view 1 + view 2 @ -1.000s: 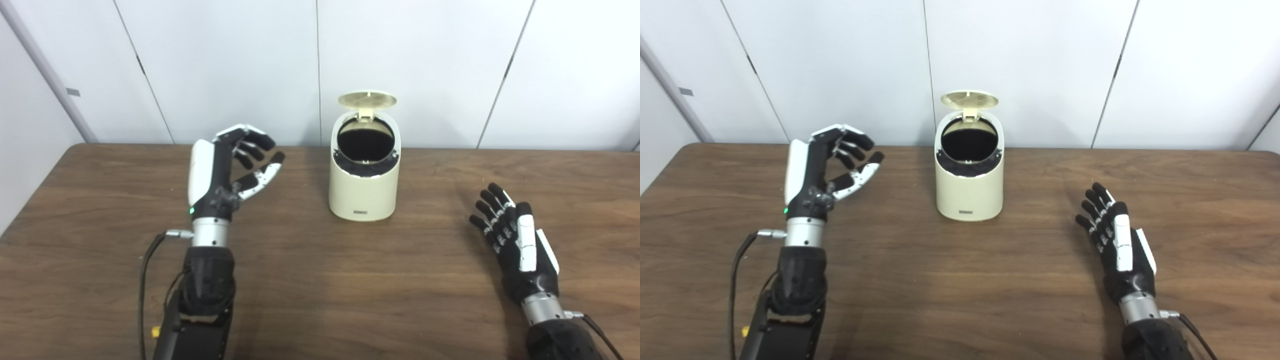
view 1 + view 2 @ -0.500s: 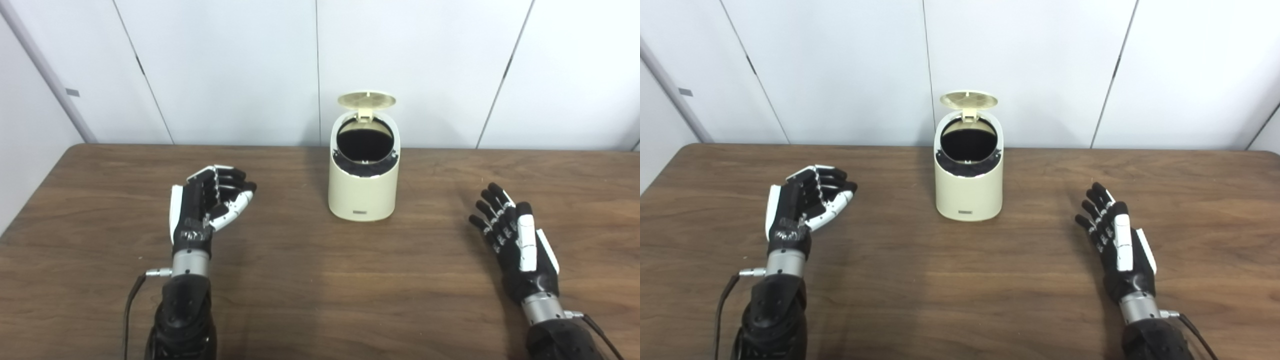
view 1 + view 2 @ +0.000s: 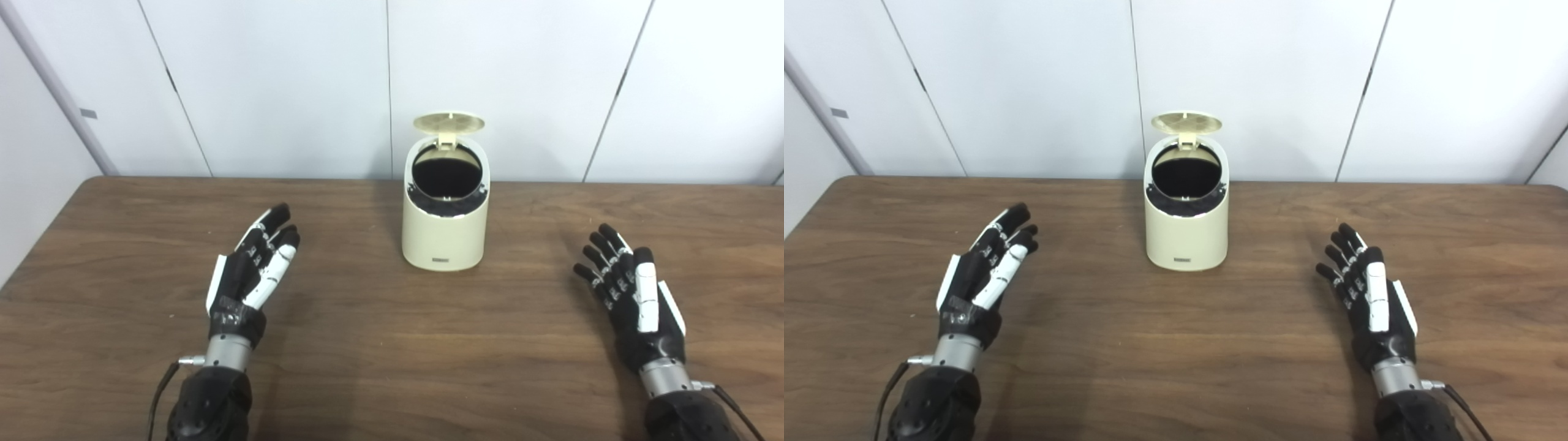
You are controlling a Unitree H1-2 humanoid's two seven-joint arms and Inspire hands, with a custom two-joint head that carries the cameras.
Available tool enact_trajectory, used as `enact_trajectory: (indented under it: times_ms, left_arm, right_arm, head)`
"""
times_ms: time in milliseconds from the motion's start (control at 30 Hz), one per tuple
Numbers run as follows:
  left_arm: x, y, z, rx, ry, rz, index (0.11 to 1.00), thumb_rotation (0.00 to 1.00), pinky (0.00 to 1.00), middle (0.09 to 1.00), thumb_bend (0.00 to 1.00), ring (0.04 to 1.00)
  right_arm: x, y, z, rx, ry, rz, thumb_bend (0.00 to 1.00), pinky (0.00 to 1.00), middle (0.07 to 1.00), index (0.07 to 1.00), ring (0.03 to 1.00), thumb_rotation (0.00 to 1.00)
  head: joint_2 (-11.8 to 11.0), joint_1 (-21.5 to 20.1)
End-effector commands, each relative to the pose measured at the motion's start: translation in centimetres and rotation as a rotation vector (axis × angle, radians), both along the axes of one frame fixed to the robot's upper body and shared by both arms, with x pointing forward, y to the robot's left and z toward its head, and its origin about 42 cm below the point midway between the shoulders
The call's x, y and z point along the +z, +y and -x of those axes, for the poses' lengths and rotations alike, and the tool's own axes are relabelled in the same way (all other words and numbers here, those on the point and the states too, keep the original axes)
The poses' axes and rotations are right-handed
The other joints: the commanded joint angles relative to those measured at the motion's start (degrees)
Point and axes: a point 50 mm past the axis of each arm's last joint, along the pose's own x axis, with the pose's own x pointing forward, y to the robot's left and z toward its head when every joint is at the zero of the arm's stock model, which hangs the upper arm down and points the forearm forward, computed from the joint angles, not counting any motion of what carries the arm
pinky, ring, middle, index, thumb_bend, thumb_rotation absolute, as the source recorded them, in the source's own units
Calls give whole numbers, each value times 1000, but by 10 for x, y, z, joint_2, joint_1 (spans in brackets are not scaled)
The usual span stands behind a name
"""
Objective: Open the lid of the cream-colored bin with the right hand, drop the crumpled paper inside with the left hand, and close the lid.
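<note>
The cream-colored bin [image 3: 445,220] is sitting mid-table [image 3: 380,343] with its lid [image 3: 449,122] standing open. Both robot hands are empty with fingers stretched out, left robot hand [image 3: 252,269] and right robot hand [image 3: 631,288] flanking it. The lid is lying up and left of the right one, no paper showing.

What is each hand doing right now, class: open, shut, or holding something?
Left hand: open, fingers stretched out, holding nothing.
Right hand: open, fingers spread, holding nothing.

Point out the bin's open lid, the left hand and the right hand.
lid [image 3: 449,122], left eye view, on its pale underside.
left hand [image 3: 251,272], left eye view, middle of the hand.
right hand [image 3: 1366,294], right eye view, middle of the hand.
</note>
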Motion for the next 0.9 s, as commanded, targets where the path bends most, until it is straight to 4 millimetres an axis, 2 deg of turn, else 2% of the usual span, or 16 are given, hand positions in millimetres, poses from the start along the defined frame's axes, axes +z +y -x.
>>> enact_trajectory:
  times_ms: [0,133,233,567,867]
  left_arm:
    - [5,3,0,-23,-66,-16,991,624,963,981,503,963]
    - [-8,6,5,-28,-56,-43,1000,758,999,1000,533,999]
    - [-19,8,9,-19,-46,-54,1000,806,1000,1000,529,1000]
    - [-44,14,18,42,22,22,1000,878,1000,1000,531,1000]
    - [-57,19,20,45,43,71,1000,921,1000,1000,530,1000]
  right_arm:
    - [1,-4,1,-1,14,6,532,831,933,923,928,989]
    - [2,-5,2,-4,16,4,515,813,934,917,926,999]
    - [3,-5,2,1,13,6,509,815,939,925,932,1000]
    - [8,-1,7,-6,-19,15,517,801,917,912,916,1000]
    - [12,1,11,-16,-46,26,560,836,924,907,924,995]
  head:
    - [1,1]
    - [2,0]
    - [3,-5]
    - [10,-21]
    - [14,-32]
